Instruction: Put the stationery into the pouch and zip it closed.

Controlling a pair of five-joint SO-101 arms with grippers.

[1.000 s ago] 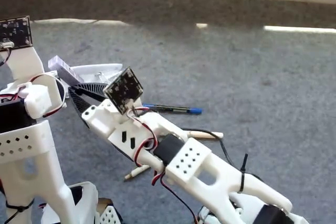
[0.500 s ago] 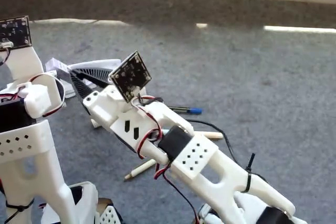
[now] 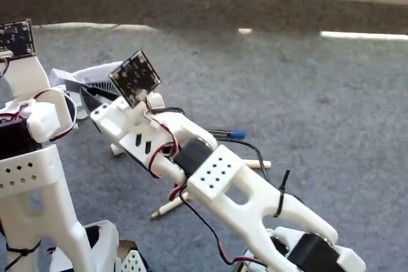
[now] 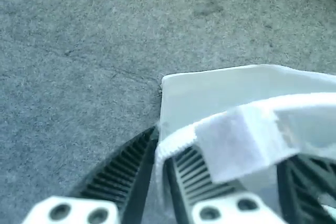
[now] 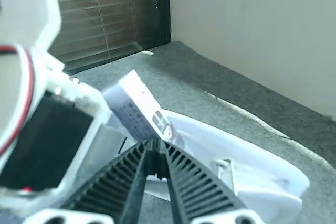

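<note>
Grey felt covered the tabletop [image 3: 319,93], with a pale wall running along the far edge. At the far left lay the white pouch [image 3: 86,74], its mouth gaping open toward the right arm.

The left gripper [image 4: 160,153] had its fingers drawn narrow on the pouch's rim, a strip of the white edge pinched between them, so the mouth was held up off the felt. The right gripper [image 5: 156,156] sat at the opening with its fingers pressed together. I could not make out whether they nipped anything.

Just beyond those tips a small white box [image 5: 140,109] stood tilted in the mouth, one end down inside and the other poking out. What else the pouch held I could not see.

The rest of the stationery was still out on the felt, back along the right arm. A blue pen [image 3: 224,134] lay with its long axis across the table and its blue end pointing away from the pouch. A pencil [image 3: 256,164] lay just beside the arm, and a second pencil [image 3: 167,207] lay nearer the arm's base.

With the left fingers busy at the rim, the right arm looked the likelier one to fetch them. It would have to draw back from the mouth and come at the pen across its length.
</note>
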